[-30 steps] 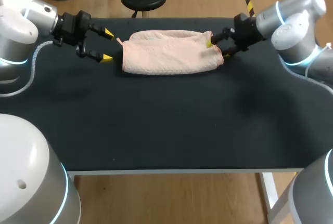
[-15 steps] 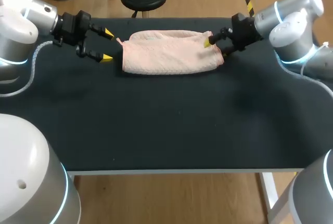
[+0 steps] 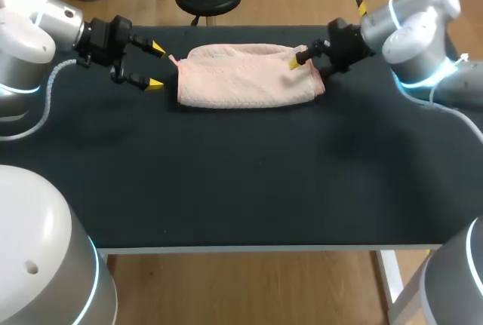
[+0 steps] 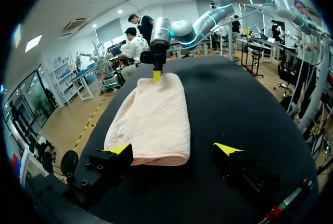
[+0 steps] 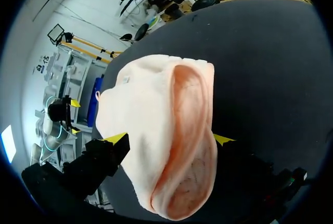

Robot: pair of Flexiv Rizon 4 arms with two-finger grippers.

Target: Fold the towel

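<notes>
Right claw (image 3: 308, 68) straddles the towel's (image 3: 245, 76) right end, fingers spread, no pinch yet!

Left claw (image 3: 155, 65) hangs wide open just off the opposite short end, clear of the cloth. Towel sits at the far middle of the counter (image 3: 226, 174), long axis running side to side, straight from one claw to the other. Right wrist view shows that end humped up between the spread fingers, so the right arm is the nearer one. My call: the fold goes end over end along that axis, and the right claw needs to close on its end first.
</notes>
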